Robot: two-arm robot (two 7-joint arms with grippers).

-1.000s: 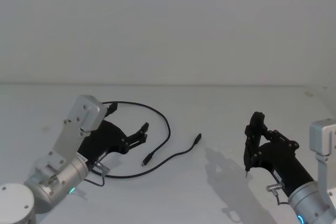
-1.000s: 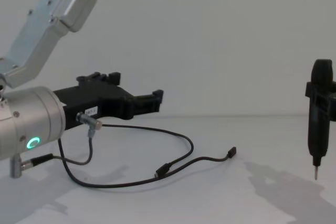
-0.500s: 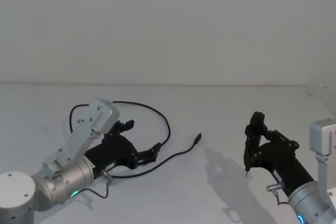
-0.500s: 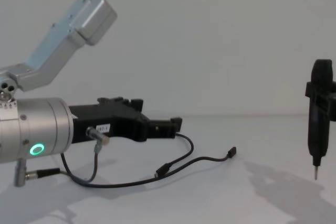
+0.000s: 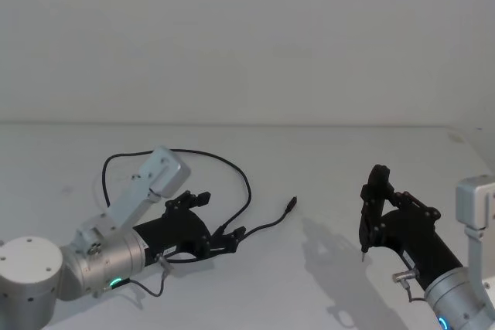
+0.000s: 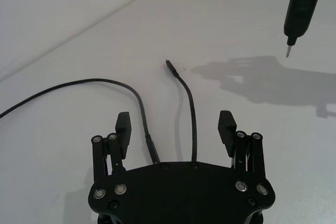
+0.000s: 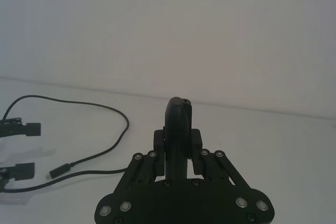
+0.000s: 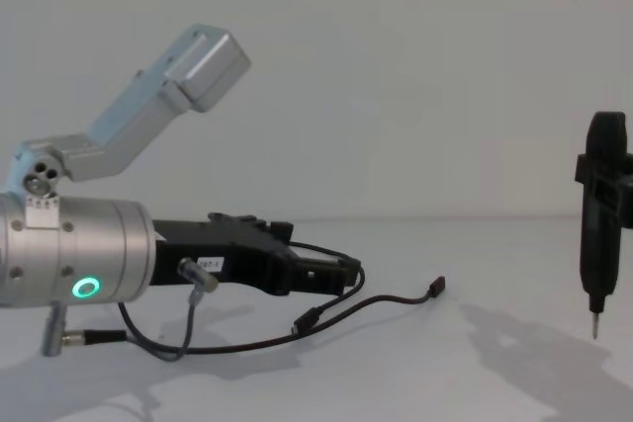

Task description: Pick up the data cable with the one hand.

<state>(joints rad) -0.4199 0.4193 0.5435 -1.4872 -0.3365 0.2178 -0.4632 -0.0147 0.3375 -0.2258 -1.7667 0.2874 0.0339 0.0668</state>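
While the head view sets the left claw (image 5: 222, 216) low over the white surface (image 5: 325, 160), reaching forward and inward at the middle of the cable (image 5: 232, 166), the left wrist view makes the grip plain. There the two fingers (image 6: 123, 124) stand wide apart, with two strands of the cable (image 6: 190, 103) lying between them and touching neither. One strand ends in a plug just ahead of the palm. The other runs on to the far plug, out on the surface toward the right arm.

From the side, the chest view adds height. The left claw (image 8: 341, 274) is level and close above the surface, the near plug shows below the fingers, and the far plug lies beyond them. The cable (image 8: 386, 300) rests on the surface, and in the head view its long loop curves back on the robot's left.

The right claw (image 5: 379, 206) hangs above the surface well to the right, apart from the cable. The right wrist view shows this claw (image 7: 177, 141) clamped on a black tool (image 7: 177, 114). In the chest view the tool (image 8: 596, 264) points its thin metal tip down, clear of the surface.
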